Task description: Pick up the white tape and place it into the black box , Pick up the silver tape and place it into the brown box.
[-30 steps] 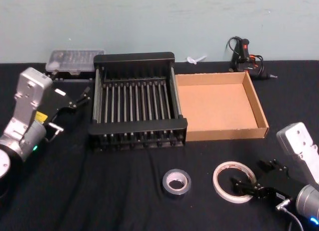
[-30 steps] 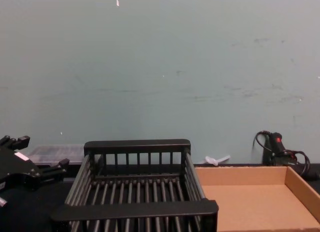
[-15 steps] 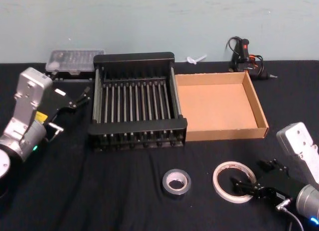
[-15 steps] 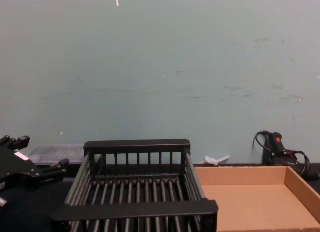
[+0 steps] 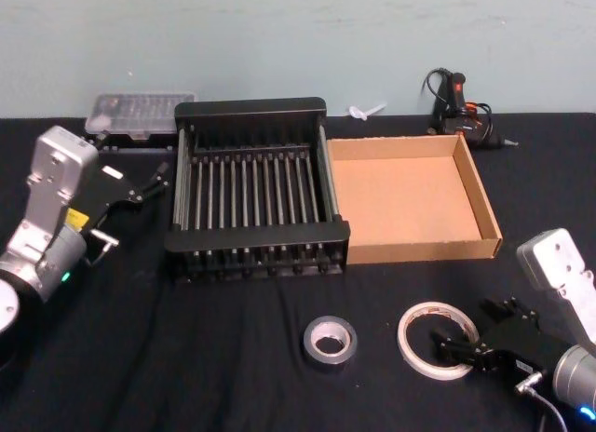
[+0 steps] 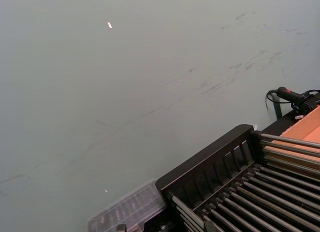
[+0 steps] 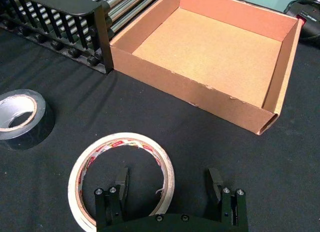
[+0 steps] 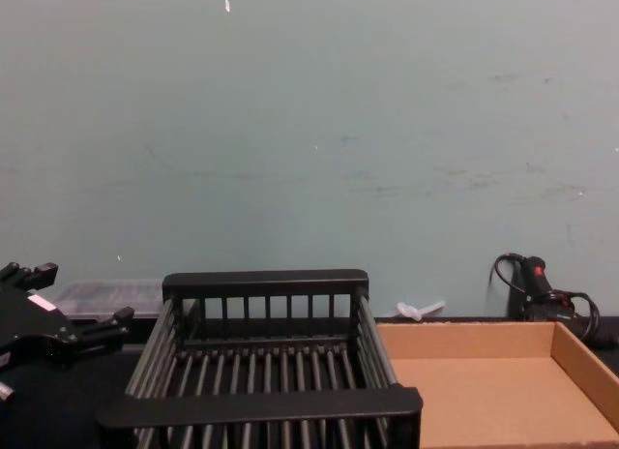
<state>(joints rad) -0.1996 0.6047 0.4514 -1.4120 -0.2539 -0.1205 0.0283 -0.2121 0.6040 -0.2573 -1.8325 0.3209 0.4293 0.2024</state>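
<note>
right tool (image 7: 167,184) spread wide, straddling white tape (image 7: 121,179) rim, holding still; left tool state unclear

Bare table (image 5: 233,357) (black cloth) lies before the black box (image 5: 258,238).

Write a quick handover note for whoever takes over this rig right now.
Right gripper: open, straddling the near rim of the white tape, not gripping.
Left gripper: parked left of the black box.
White tape and silver tape both lie on the table in front of the boxes.
Black box and brown box hold no tape.
Done: nothing placed.
Left: both tapes.
</note>
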